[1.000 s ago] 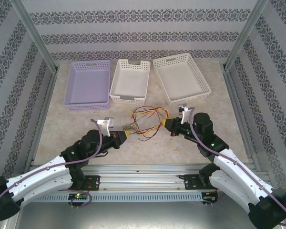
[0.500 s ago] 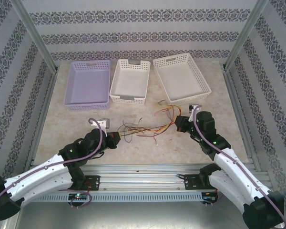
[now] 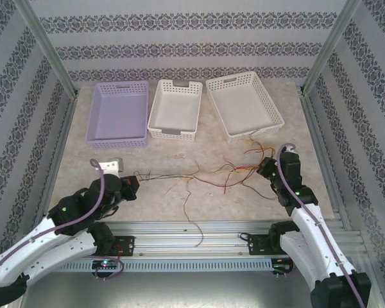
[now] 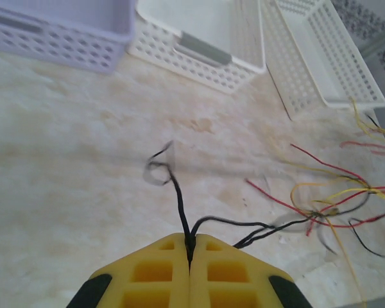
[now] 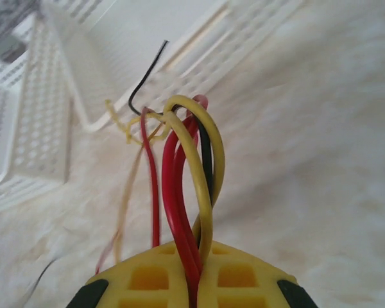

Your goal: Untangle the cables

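Note:
The cables (image 3: pixel 208 172), thin red, yellow and black strands, stretch in a loose line across the table between my two grippers. My left gripper (image 3: pixel 133 182) sits at their left end. In the left wrist view the left gripper (image 4: pixel 190 241) is shut on black strands (image 4: pixel 178 199), and the red and yellow tangle (image 4: pixel 337 202) lies farther right. At the right end, my right gripper (image 3: pixel 265 168) is shut on a bunch of red, yellow and black cables (image 5: pixel 186 167), seen at the right gripper (image 5: pixel 197 254) in the right wrist view. One dark strand (image 3: pixel 187 208) trails toward the near edge.
Three baskets stand along the back: a purple one (image 3: pixel 96 109) on the left, a white one (image 3: pixel 159 102) in the middle and a larger white one (image 3: pixel 219 110) on the right. A metal rail (image 3: pixel 192 228) runs along the table's near edge.
Both grippers have moved apart, the left one leftward and the right one rightward. The bunched cables between them have been drawn out into a long line.

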Robot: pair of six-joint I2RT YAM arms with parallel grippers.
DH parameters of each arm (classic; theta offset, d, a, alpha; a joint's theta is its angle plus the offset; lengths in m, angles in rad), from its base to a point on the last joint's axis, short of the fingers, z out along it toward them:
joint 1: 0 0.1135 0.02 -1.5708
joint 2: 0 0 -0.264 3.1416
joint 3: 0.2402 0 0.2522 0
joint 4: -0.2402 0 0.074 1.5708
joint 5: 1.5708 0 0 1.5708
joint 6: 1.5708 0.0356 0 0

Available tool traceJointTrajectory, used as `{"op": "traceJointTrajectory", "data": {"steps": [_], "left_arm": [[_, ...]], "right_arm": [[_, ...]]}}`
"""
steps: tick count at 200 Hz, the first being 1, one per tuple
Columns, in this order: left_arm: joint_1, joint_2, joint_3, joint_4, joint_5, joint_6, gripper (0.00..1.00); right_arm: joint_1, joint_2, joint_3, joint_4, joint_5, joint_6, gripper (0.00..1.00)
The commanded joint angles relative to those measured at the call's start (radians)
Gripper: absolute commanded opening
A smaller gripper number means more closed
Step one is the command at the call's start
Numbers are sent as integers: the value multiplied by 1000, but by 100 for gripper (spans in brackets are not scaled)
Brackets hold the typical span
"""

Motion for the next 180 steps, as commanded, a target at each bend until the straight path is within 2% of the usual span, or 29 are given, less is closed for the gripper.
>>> {"op": "traceJointTrajectory", "data": {"steps": [1,93,131,144,157,180], "left_arm": [[16,-11,97,-205,-138,52,0],[16,107,506,-430,-381,188,0],[16,127,563,-402,-326,221,0],[16,156,562,-391,-307,224,0],[16,176,575,-390,-321,233,0],[16,175,637,-414,-410,273,0]], "right_arm": [[-35,-20,-19,-28,95,23,0],[-155,-69,-1,-113,179,77,0],[-172,-10,-7,-29,-10,64,0],[-169,4,1,-25,-27,67,0],[-169,-1,18,-63,20,64,0],[-191,-56,13,-107,104,61,0]]}}
